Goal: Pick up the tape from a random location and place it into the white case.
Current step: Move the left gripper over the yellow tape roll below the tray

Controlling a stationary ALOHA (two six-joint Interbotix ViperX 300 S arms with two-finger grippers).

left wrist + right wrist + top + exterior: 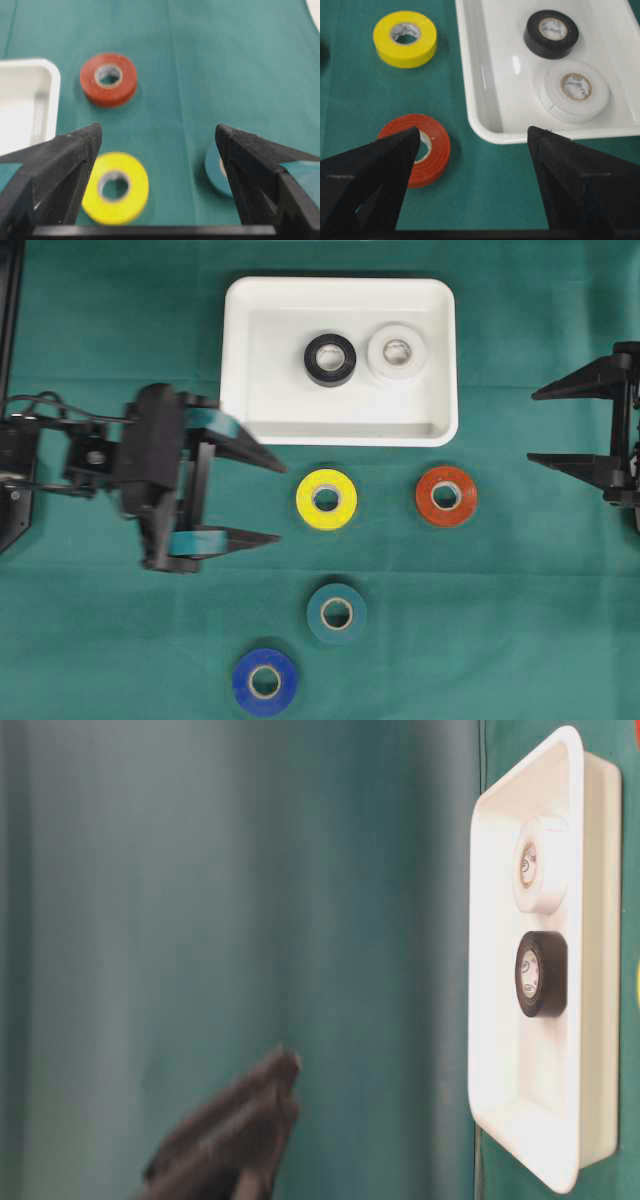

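Overhead only, blue tape (265,681); both grippers' fingers (262,456) wide apart, empty.

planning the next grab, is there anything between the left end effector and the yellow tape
Nothing: in the overhead view only bare green cloth separates the open left end effector from the yellow tape. The left wrist view agrees.

Green cloth (520,640) bears white case (240,350), four tape rolls (326,499).

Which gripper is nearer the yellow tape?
Left. The left gripper, open, sits just left of the yellow tape; the right gripper, open, waits at the far right edge.
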